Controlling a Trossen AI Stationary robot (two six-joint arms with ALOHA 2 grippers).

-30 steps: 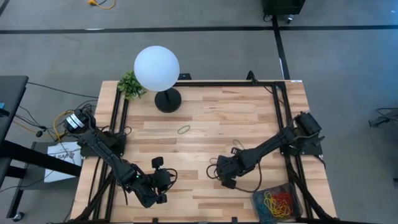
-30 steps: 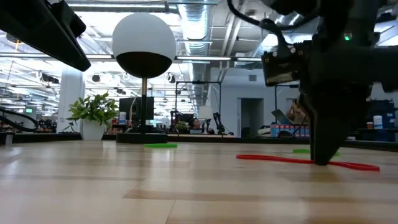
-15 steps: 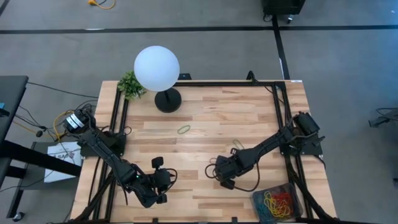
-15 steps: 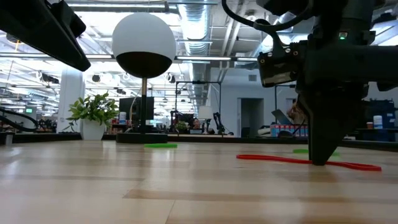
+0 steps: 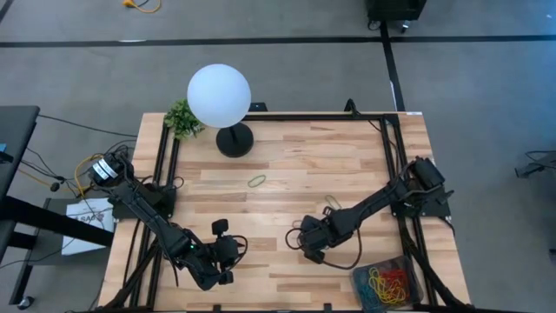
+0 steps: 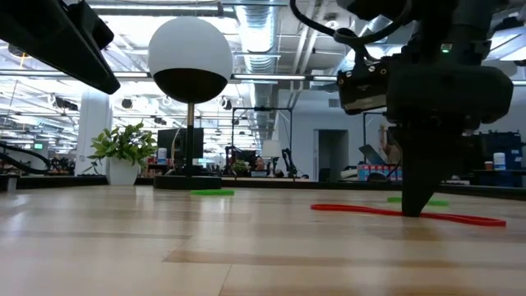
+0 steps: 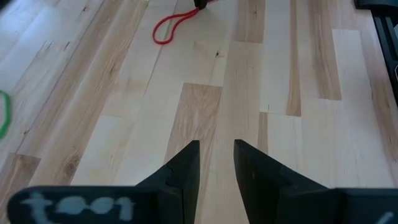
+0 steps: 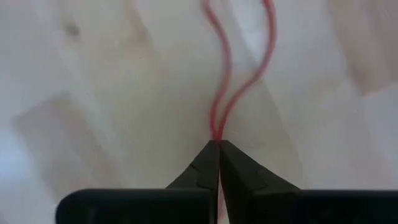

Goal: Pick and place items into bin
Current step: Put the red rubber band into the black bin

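A red rubber band (image 6: pixel 362 210) lies flat on the wooden table; its loop (image 8: pixel 245 56) shows in the right wrist view. My right gripper (image 8: pixel 219 144) stands over it near the table's middle (image 5: pixel 306 243), fingers down, shut on it. My left gripper (image 7: pixel 216 163) waits open near the table's near-left part (image 5: pixel 221 254), with the red band (image 7: pixel 174 25) far ahead of it. Two green bands (image 5: pixel 257 181) (image 5: pixel 333 203) lie loose on the table. The dark mesh bin (image 5: pixel 358 283) sits at the near-right corner with several coloured bands (image 5: pixel 388 283) inside. My right gripper pinches the red band at its narrow waist (image 8: pixel 217 132), where the two strands run together, between the two fingertips (image 6: pixel 413 207). The fingers come from above, pointing down. The band (image 6: pixel 472 219) lies on the table to both sides of the fingers.
A white globe lamp (image 5: pixel 219 94) on a black base (image 5: pixel 234 139) and a small green plant (image 5: pixel 182 117) stand at the far-left edge. Black cables (image 5: pixel 343 259) loop beside the right arm. Bare wood lies between the two grippers.
My right gripper has shifted a little toward the table's far side while staying down at the table. The red band has stayed flat on the wood.
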